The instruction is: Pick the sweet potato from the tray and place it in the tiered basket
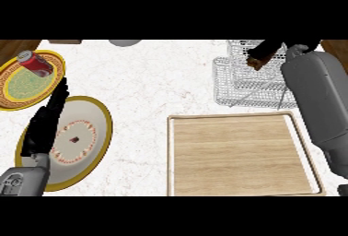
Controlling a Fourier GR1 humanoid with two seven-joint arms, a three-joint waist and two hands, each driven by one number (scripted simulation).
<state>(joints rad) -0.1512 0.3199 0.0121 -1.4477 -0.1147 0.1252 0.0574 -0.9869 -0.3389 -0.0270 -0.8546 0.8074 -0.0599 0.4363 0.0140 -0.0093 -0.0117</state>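
Kitchen: marble counter (149, 83), wooden tray (238, 156), patterned plates (103, 115), wire basket (238, 78).

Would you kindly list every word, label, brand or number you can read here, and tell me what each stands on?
No text can be read in this view.
The red can: any label on its side is too blurred to read.
The white plate: a ring of red marks, ornament rather than letters.
The wooden tray and the wire basket: no writing shows.
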